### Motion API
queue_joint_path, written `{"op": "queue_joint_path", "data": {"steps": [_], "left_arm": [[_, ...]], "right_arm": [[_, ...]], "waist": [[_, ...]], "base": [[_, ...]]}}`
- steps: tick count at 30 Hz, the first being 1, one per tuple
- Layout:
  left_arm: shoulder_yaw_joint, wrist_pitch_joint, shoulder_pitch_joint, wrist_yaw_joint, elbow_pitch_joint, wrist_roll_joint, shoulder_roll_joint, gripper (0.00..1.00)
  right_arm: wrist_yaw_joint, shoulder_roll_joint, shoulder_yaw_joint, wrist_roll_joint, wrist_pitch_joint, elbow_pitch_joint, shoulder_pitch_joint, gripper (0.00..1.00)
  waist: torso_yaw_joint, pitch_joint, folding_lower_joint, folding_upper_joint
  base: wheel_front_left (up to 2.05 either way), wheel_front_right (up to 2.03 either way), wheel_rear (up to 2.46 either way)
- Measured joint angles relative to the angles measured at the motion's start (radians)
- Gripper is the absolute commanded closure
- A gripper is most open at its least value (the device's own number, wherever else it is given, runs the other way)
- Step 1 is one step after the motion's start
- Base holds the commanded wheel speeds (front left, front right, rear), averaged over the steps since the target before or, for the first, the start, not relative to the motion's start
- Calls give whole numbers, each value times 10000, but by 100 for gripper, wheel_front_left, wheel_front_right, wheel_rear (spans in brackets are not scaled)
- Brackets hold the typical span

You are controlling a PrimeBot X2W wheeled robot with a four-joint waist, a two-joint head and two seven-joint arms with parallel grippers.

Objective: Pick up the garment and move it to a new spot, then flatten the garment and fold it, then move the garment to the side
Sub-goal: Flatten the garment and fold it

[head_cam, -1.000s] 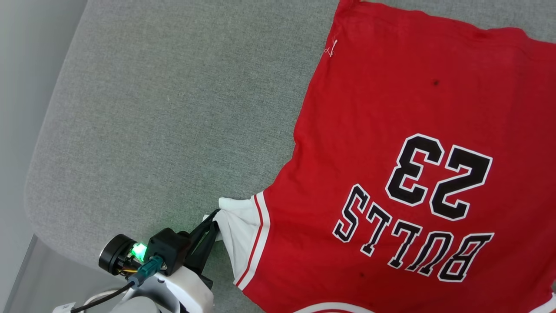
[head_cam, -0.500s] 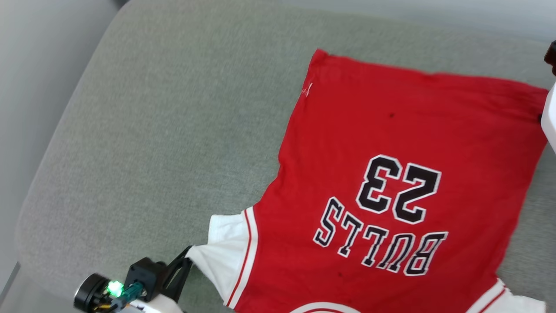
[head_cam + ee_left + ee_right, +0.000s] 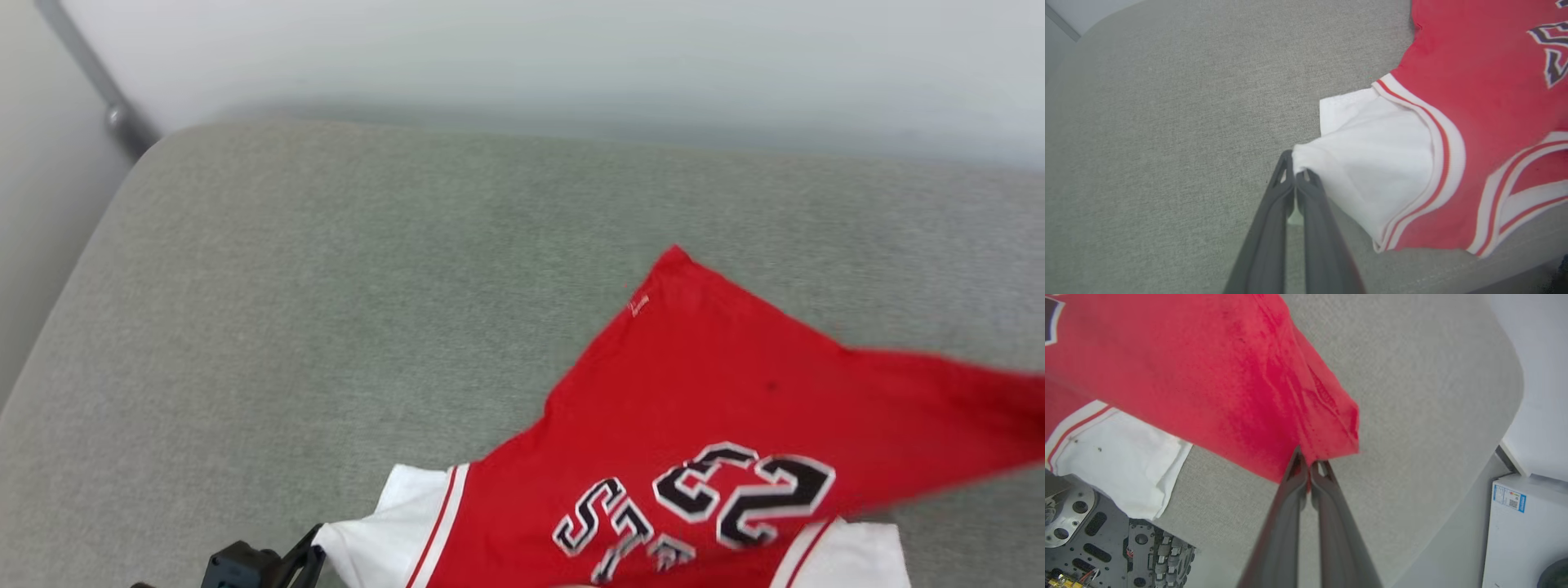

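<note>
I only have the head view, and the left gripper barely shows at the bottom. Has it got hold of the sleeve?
Observer: Yes, the left wrist view shows the left gripper shut on the garment at the corner of its white sleeve.
Operator: And the right one?
Observer: The right gripper is shut on a red hem corner, raised above the grey cushion.
Operator: Anything beside it?
Observer: A white labelled box stands past the cushion's edge.
</note>
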Motion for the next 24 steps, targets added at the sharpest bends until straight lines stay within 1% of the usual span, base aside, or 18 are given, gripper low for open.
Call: {"op": "queue_joint_path", "data": {"steps": [3,6,8,11,14,17,18,19,20,21,24], "left_arm": [[13,-27,181,121,-90,-36,31,100],[27,-36,320,224,-148,-86,65,100],[56,-81,378,282,-184,-104,88,100],[25,-107,448,268,-205,-90,109,100],[-12,-104,444,244,-199,-73,61,100],[-12,-107,443,245,-171,-67,63,100],[-8,-113,440,245,-167,-67,61,100],[-13,-117,432,244,-161,-65,58,100],[-21,-117,407,244,-157,-65,52,100],[-19,-115,380,240,-159,-65,48,100],[-33,-90,335,198,-151,-35,92,100]], "right_arm": [[0,-343,-173,345,-408,-81,1392,100],[2,-462,-401,646,-823,10,2767,100],[0,-433,-573,863,-1068,132,3706,100],[2,44,-834,1162,-1467,593,5104,100],[0,487,-1152,982,-1789,932,6215,100],[0,1166,-1601,861,-2111,1206,7176,100],[0,1336,-1762,709,-2163,1258,7394,82],[0,1475,-1998,610,-2222,1308,7554,16],[0,1609,-2259,516,-2272,1325,7676,2],[0,1716,-2508,495,-2220,1296,7752,0],[0,1806,-3377,132,-2182,878,7811,0]], "waist": [[-309,-162,0,0],[-564,-275,0,0],[-721,-316,0,0],[-903,-293,0,0],[-979,-230,0,0],[-1042,-176,0,0],[-1068,-153,0,0],[-1088,-132,0,0],[-1103,-118,0,0],[-1117,-113,1,0],[-1124,-132,0,0]], "base": [[0,0,0],[0,0,0],[0,0,0],[0,0,0],[0,0,0],[0,0,0],[0,0,0],[0,0,0],[0,0,0],[0,0,0],[0,0,0]]}}
